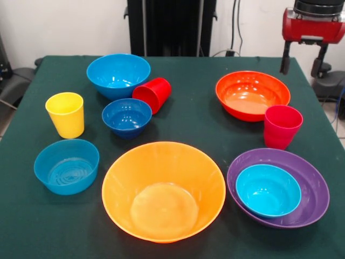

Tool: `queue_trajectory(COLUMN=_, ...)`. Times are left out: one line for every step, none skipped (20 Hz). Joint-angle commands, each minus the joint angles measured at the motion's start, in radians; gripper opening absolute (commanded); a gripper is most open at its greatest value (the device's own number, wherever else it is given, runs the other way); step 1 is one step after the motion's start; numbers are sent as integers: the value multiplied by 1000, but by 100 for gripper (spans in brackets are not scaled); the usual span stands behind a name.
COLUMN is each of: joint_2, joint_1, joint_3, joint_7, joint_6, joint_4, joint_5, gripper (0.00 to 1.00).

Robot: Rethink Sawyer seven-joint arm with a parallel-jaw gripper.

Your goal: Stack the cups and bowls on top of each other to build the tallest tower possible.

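My gripper point(301, 70) hangs open and empty at the top right, past the table's far right corner, behind the red-orange bowl point(252, 95). A pinkish-red cup point(282, 127) stands upright just in front of that bowl. A light blue bowl point(268, 190) sits inside the purple bowl point(315, 186) at the front right. The huge orange bowl point(163, 191) is at the front centre. On the left are a large blue bowl point(118, 74), a dark blue bowl point(127, 117), a blue bowl point(67, 165), an upright yellow cup point(66, 114), and a red cup point(152, 94) on its side.
The dark green table point(188, 124) fills the view. The black pedestal point(171, 27) stands behind its far edge, with cables beside it. A strip of bare cloth runs down the middle between the left and right groups.
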Motion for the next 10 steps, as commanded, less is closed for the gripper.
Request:
queue_trajectory(joint_2=33, joint_1=-7, joint_3=61, joint_7=161, joint_6=-15, joint_4=135, joint_5=18, gripper=100)
queue_trajectory(joint_2=35, joint_1=-5, joint_3=60, joint_7=164, joint_6=-22, joint_4=140, joint_5=18, gripper=100)
queue_trajectory(joint_2=36, joint_1=-3, joint_3=59, joint_7=167, joint_6=-27, joint_4=144, joint_5=19, gripper=100)
queue_trajectory(joint_2=38, joint_1=0, joint_3=58, joint_7=169, joint_6=-34, joint_4=147, joint_5=19, gripper=100)
queue_trajectory(joint_2=40, joint_1=0, joint_3=60, joint_7=170, joint_6=-38, joint_4=151, joint_5=20, gripper=100)
queue_trajectory(joint_2=42, joint_1=3, joint_3=59, joint_7=174, joint_6=-44, joint_4=152, joint_5=20, gripper=100)
queue_trajectory(joint_2=48, joint_1=3, joint_3=58, joint_7=175, joint_6=-46, joint_4=148, joint_5=21, gripper=100)
queue_trajectory(joint_2=53, joint_1=6, joint_3=56, joint_7=178, joint_6=-54, joint_4=147, joint_5=21, gripper=100)
queue_trajectory(joint_2=56, joint_1=9, joint_3=55, joint_7=181, joint_6=-55, joint_4=144, joint_5=23, gripper=100)
queue_trajectory(joint_2=61, joint_1=10, joint_3=55, joint_7=183, joint_6=-62, joint_4=142, joint_5=24, gripper=100)
